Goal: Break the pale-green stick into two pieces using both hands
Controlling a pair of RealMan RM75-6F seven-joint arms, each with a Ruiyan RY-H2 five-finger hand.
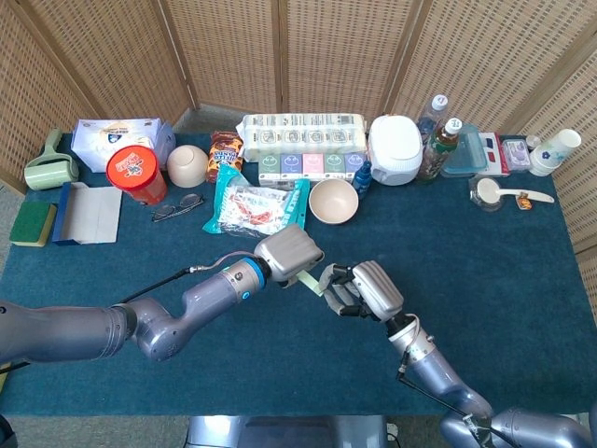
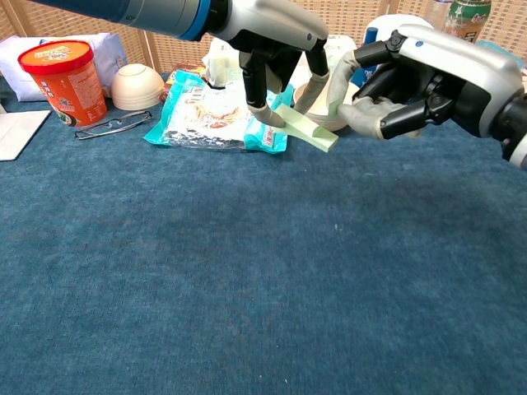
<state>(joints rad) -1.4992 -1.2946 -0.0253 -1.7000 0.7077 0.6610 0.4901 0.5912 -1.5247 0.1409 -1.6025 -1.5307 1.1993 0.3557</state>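
Note:
The pale-green stick (image 2: 305,129) hangs above the blue cloth between my two hands. My left hand (image 2: 274,43) pinches its left end from above, and the stick slopes down to the right. My right hand (image 2: 414,81) has its fingers curled in, with the thumb (image 2: 337,76) raised right beside the stick's free tip. Any part of the stick inside that hand is hidden by the thumb. In the head view the stick (image 1: 311,281) shows as a short strip between the left hand (image 1: 290,253) and the right hand (image 1: 360,290).
A teal snack bag (image 2: 212,118) lies just behind the hands, beside a cream bowl (image 1: 333,200). An orange tub (image 2: 69,79), glasses (image 2: 113,124) and a second bowl (image 2: 137,85) sit at the back left. Bottles, boxes and cups line the far edge.

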